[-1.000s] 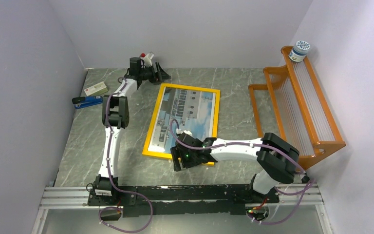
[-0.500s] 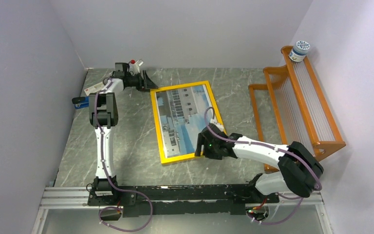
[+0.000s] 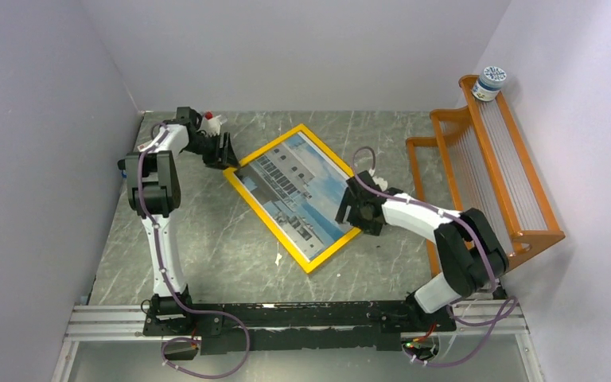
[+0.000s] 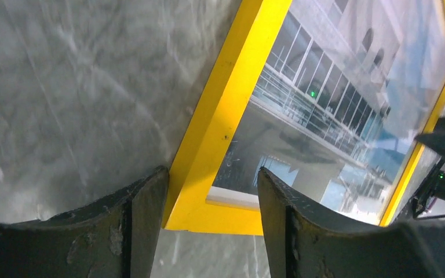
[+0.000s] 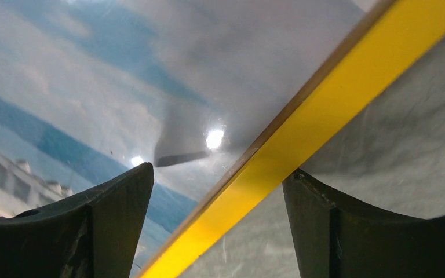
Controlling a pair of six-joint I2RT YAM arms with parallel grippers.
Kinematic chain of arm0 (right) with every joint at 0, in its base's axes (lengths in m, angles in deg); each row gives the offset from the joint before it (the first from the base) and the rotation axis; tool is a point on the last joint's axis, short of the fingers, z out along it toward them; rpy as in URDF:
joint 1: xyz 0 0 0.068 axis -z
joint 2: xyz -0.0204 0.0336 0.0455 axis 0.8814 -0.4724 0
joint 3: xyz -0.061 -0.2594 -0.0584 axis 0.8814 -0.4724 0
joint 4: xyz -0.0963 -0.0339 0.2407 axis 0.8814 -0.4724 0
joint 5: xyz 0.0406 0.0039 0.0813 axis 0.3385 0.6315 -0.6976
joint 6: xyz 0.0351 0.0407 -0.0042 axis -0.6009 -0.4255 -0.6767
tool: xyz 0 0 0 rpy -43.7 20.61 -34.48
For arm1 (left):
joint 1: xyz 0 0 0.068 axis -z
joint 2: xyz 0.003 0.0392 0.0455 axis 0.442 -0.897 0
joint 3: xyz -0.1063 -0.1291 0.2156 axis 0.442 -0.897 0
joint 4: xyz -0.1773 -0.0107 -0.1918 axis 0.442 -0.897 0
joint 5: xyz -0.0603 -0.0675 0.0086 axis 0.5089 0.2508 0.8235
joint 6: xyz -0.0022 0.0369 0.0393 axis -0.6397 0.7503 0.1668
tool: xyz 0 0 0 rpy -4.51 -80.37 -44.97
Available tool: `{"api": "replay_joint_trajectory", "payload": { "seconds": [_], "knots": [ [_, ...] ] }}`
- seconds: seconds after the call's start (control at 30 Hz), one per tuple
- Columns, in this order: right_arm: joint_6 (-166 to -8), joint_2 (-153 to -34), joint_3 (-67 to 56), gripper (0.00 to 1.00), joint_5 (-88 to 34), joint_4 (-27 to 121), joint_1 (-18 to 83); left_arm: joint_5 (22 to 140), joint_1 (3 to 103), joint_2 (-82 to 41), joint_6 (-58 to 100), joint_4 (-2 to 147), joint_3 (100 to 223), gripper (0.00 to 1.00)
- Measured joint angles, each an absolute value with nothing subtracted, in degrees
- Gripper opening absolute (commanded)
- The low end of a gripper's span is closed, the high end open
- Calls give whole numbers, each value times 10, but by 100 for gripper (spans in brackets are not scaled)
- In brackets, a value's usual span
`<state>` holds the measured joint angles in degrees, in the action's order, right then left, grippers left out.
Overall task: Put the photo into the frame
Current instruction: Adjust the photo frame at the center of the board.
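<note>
The frame (image 3: 267, 221), with its thin yellow border, lies flat and turned diagonally on the grey table. The photo (image 3: 302, 187) of a white building and blue sky lies inside it. My left gripper (image 3: 224, 151) is open at the frame's far-left corner. In the left wrist view its fingers (image 4: 145, 214) straddle that yellow corner (image 4: 220, 127), with the photo (image 4: 324, 87) beyond. My right gripper (image 3: 350, 208) is open over the frame's right edge. In the right wrist view that gripper (image 5: 217, 197) straddles the yellow border (image 5: 301, 133), with the photo's (image 5: 92, 87) blue sky under one finger.
An orange slatted rack (image 3: 485, 175) stands at the right wall with a small jar (image 3: 490, 82) on top. A white red-capped piece is part of the left gripper. A small white scrap (image 3: 277, 259) lies near the frame's front corner. Walls close in on three sides.
The frame has turned anticlockwise from nearly upright to diagonal. My right gripper swung from its near edge round to its right edge. My left gripper moved left and nearer, to the corner.
</note>
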<state>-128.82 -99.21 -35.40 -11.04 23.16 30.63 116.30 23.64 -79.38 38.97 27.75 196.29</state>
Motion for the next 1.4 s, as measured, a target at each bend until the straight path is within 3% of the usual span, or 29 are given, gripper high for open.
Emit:
{"api": "replay_joint_trajectory", "payload": {
  "seconds": [0.27,0.63,0.97,1.17,1.4],
  "knots": [
    [-1234,-1079,-269,85,-101,256,387,1135,215,-735,378,239,1869,60],
    [-1167,-1189,-152,88,-133,322,446,1046,217,-599,205,268,1663,62],
    [-1145,-1229,-93,88,-180,326,447,941,263,-470,125,271,1513,74],
    [-1149,-1213,-47,89,-174,264,430,883,277,-444,100,251,1512,82],
    [-1154,-1063,-45,87,-110,205,416,803,278,-335,98,219,1570,86]
  ]
}}
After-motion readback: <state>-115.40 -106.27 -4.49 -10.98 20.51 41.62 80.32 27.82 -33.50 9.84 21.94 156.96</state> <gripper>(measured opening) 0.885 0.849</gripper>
